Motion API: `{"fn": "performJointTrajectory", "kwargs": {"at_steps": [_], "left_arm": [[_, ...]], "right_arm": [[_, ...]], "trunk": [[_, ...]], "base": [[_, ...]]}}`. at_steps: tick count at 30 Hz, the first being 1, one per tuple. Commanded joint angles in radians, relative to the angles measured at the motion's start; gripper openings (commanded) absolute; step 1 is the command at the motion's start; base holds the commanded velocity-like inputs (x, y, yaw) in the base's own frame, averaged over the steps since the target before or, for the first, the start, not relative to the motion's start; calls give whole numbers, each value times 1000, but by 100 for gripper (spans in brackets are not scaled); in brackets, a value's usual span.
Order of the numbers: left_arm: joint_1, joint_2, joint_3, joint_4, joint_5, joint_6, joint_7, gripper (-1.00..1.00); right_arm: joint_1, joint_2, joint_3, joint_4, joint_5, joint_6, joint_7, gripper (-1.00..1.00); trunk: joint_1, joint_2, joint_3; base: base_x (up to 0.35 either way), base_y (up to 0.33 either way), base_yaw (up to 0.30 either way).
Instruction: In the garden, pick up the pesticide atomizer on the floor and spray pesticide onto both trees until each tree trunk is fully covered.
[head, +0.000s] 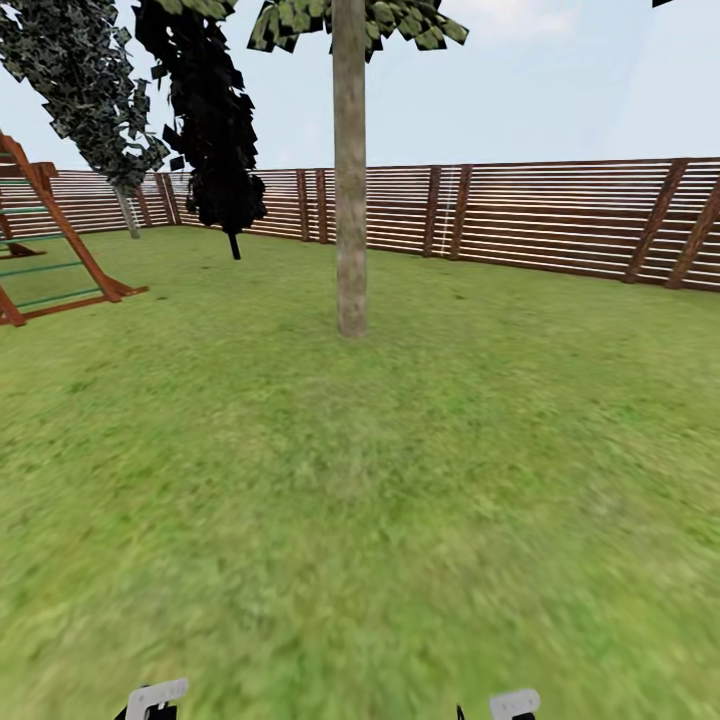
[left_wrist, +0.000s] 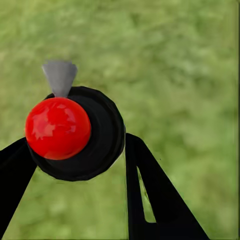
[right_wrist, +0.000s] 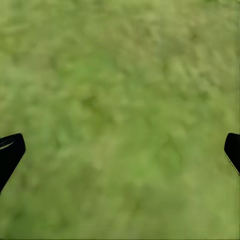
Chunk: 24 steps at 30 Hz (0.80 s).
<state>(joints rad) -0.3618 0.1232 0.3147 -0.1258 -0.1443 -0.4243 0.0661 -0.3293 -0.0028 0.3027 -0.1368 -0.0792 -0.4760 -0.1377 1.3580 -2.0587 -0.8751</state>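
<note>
Between your left gripper's (left_wrist: 75, 150) fingers sits the atomizer (left_wrist: 75, 132), clamped at its black body below the red cap. It looks rigid and light; hold it firmly there. Your right gripper (right_wrist: 120, 150) hangs apart over grass. The tree trunk (head: 350, 200) stands ahead.

The head camera looks forward over the lawn (head: 400, 480) toward a tree trunk (head: 350, 200) and the fence (head: 560, 215); both wrist cameras face down at the same grass.
</note>
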Motion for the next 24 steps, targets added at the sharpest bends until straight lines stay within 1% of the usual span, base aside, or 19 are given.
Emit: {"fn": "performJointTrajectory", "kwargs": {"at_steps": [1, 24], "left_arm": [[0, 0, 4, 1, -10, -4, 5, -100], [-1, 0, 4, 2, -9, -4, 5, -100]], "right_arm": [[-1, 0, 9, 0, -8, -3, -3, 100], [-1, 0, 10, 2, -7, -1, -3, 100]], "trunk": [[0, 0, -1], [0, 0, -1]], "base": [[340, 0, 0], [340, 0, 0]]}}
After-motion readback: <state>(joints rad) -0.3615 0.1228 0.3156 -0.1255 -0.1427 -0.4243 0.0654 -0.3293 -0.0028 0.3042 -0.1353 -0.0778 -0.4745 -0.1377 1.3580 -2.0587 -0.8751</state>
